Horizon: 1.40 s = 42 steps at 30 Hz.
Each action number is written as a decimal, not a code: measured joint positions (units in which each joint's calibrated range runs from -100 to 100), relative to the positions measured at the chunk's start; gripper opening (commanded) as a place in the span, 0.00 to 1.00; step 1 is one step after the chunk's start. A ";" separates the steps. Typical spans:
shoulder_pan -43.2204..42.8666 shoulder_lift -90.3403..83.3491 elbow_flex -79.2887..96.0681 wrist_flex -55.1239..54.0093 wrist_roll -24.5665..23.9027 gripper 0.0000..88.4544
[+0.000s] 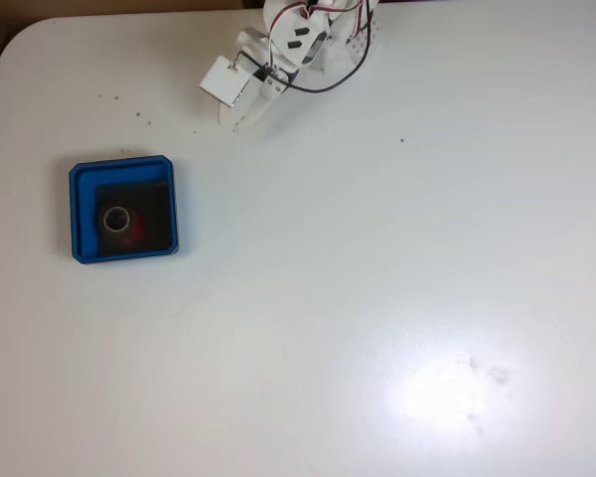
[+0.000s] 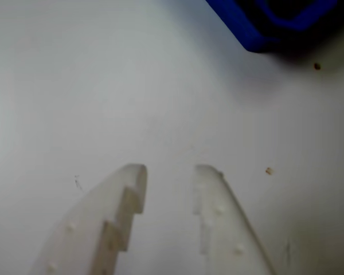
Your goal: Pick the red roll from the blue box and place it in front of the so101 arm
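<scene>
Gripper of mine hangs empty over the white desk in the view from above, with the red roll inside the blue box, well apart from it.

From the view riding on my gripper, its fingers stand a little apart, and the blue box corner sits ahead.

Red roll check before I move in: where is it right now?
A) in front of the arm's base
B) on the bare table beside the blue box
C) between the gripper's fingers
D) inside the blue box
D: the view from above shows the red roll on the black floor inside the blue box, while the gripper is apart from it, open and empty.
</scene>
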State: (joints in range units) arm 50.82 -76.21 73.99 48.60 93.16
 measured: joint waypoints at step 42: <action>7.82 101.27 -83.50 0.00 0.00 0.25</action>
State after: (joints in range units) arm 58.63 25.06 -9.51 48.60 93.16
